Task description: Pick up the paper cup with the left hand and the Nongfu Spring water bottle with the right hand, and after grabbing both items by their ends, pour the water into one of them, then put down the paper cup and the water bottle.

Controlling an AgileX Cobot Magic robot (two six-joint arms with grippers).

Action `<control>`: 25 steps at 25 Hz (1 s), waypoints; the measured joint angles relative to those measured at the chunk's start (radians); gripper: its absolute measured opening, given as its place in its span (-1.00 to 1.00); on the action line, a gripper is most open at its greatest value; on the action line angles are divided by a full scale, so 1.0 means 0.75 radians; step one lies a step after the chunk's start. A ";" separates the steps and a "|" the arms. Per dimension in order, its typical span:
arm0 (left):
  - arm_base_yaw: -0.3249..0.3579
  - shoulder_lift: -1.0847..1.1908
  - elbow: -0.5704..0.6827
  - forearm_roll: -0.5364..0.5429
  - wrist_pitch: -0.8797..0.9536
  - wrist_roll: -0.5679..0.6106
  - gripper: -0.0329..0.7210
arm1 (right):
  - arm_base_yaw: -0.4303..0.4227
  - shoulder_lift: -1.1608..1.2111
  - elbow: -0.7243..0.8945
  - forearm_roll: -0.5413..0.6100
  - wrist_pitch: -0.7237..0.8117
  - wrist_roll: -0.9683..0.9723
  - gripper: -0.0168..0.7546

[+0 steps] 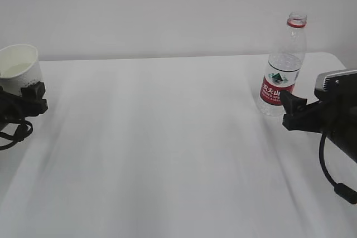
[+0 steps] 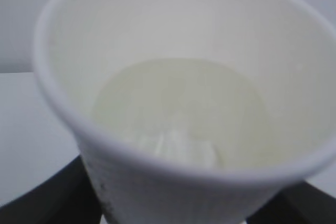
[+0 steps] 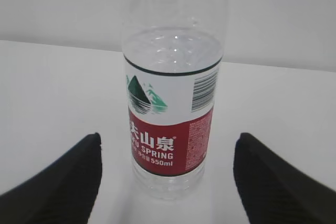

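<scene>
Paper cup [image 1: 18, 68] way off toward the left edge of the white table [image 1: 167, 149], far across from the Nongfu Spring water bottle [image 1: 283, 68], tilted a bit and partly cropped by the frame. Sitting in the left hand [image 1: 25, 100], black fingers hugging the lower wall on both sides, so jaws spread about cup-wide and holding it; underside of the cup blocked by the gripper, so can't tell if clear of the table or resting on it. Up close from the left wrist, cup [image 2: 178, 108] fills nearly everything, blurry, cream inside, pale disc at the bottom, can't really say whether liquid or just the cup floor. Only dark finger corners [image 2: 47, 198] poking in below. Logo not readable anywhere. Bottle standing upright near the table's back right corner, no cap on the red neck ring, label facing the camera. Right hand [image 1: 294, 110] just in front of the bottle's base, mostly cut off by the right edge, one finger overlapping the lower label. From the right wrist, bottle [image 3: 170, 108] centred between the two black fingers [image 3: 58, 182], clear gaps either side, so jaws wide and not touching it. Top of the bottle cropped there. Water level hard to pin down through the clear plastic.
</scene>
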 joint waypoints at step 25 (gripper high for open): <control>0.000 0.038 0.000 0.005 0.060 -0.087 0.44 | 0.000 0.000 0.000 -0.031 0.000 0.002 0.58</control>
